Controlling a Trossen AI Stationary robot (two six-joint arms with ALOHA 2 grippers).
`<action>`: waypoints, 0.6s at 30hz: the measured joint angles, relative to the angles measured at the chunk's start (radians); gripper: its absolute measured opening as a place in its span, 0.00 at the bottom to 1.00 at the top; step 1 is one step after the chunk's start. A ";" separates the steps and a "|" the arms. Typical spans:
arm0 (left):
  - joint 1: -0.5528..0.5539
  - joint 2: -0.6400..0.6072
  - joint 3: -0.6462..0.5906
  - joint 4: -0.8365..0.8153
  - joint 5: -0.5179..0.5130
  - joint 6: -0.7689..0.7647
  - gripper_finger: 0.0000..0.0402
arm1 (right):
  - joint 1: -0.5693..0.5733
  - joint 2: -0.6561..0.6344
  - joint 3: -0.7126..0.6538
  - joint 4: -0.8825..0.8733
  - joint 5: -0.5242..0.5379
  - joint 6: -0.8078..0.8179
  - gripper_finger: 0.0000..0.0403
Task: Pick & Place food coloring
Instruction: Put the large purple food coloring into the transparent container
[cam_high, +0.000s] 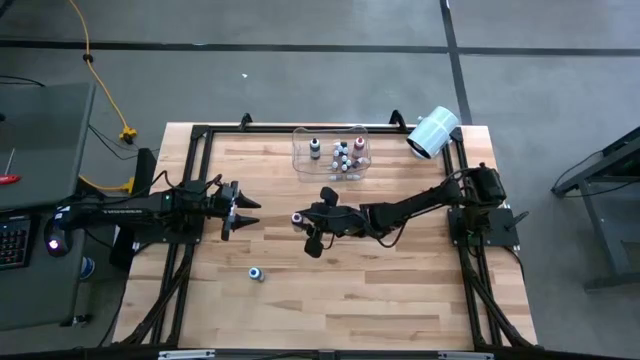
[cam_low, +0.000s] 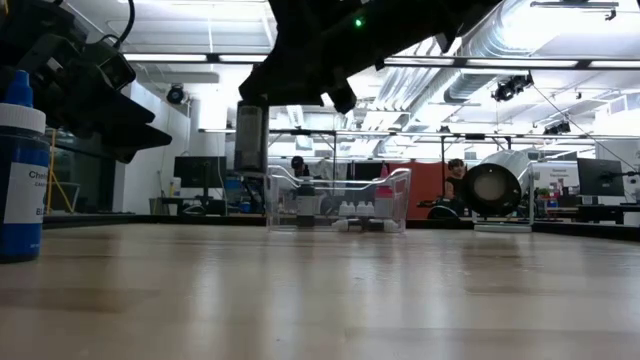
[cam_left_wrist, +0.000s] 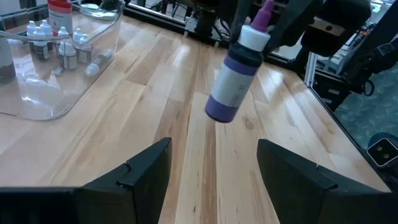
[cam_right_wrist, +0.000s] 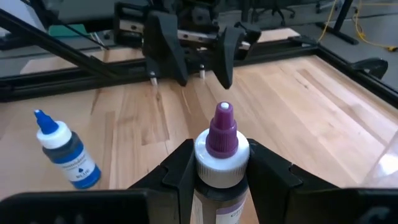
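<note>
A purple food coloring bottle (cam_left_wrist: 235, 81) with a white collar and purple tip hangs above the middle of the table, with my right gripper (cam_high: 300, 218) shut on it. A blue food coloring bottle (cam_high: 256, 273) stands upright on its base nearer the front left. Several more small bottles sit inside the clear bin (cam_high: 332, 152) at the far middle. My left gripper (cam_high: 248, 210) waits open at the table's left, pointing toward the purple bottle, with nothing between its fingers. My right gripper pinches the purple bottle at its white collar (cam_right_wrist: 214, 163), just under the purple tip, between its two fingers (cam_right_wrist: 266, 169). The fingers reach in from the table's right, slanting slightly down. The bottle is lifted clear of the table, tip up, its body (cam_low: 250, 135) hanging slightly tilted below.
A large pale blue-white cylinder lies at the far right corner. A black frame (cam_high: 200, 135) runs around the table's edges. Bare wood lies between the held bottle and the bin, and across the near half except for the blue bottle.
</note>
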 joint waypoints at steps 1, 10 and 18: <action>0.000 0.000 0.000 0.000 0.000 0.000 0.58 | 0.000 0.000 0.000 0.006 -0.001 -0.002 0.28; 0.000 0.000 0.000 0.000 0.000 0.000 0.58 | 0.000 0.000 0.000 0.077 0.043 -0.067 0.28; 0.000 0.000 0.000 0.000 0.000 0.000 0.58 | -0.013 0.000 0.000 0.149 0.180 -0.166 0.28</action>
